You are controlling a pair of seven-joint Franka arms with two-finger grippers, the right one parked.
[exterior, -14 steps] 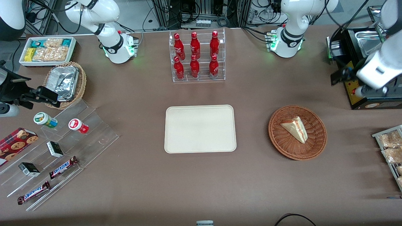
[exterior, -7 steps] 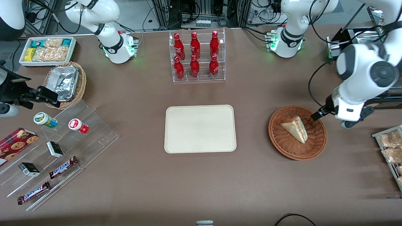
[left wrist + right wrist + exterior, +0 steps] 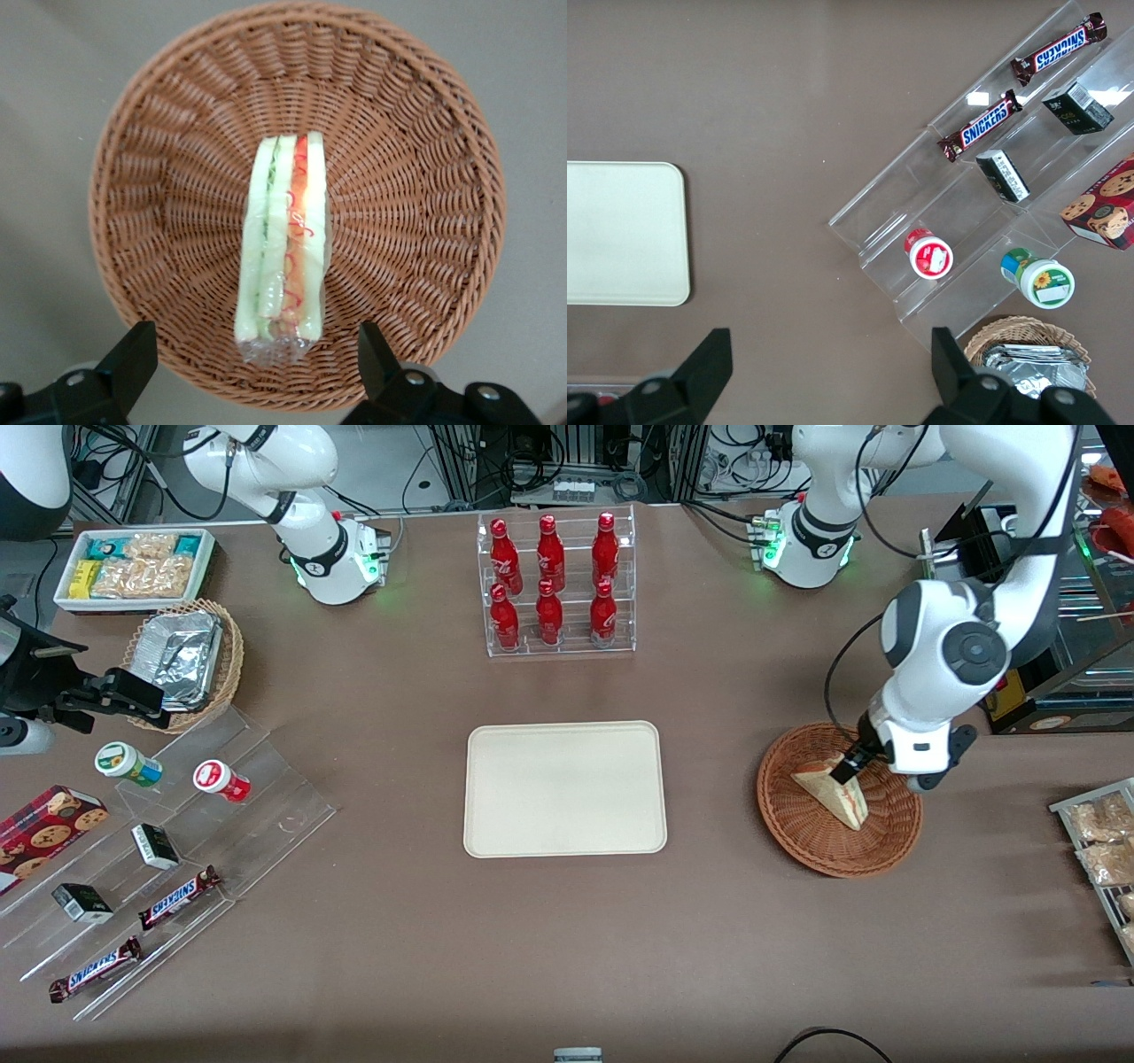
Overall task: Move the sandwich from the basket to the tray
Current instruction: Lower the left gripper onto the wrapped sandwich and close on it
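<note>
Cream-white rectangular tray (image 3: 565,789) with rounded corners is seen bare, well apart from the round reddish-brown woven wicker basket (image 3: 839,799), which serves as landmark. Inside that basket, near its middle, the small clear-wrapped triangular sandwich (image 3: 283,246) is stood on edge, red and green filling uppermost. Just above the basket the left arm's gripper (image 3: 257,359) is held wide open and empty, one finger to each side of the sandwich. Judged light, soft and slippery-wrapped, the wedge should be pinched gently across its flat bread faces.
</note>
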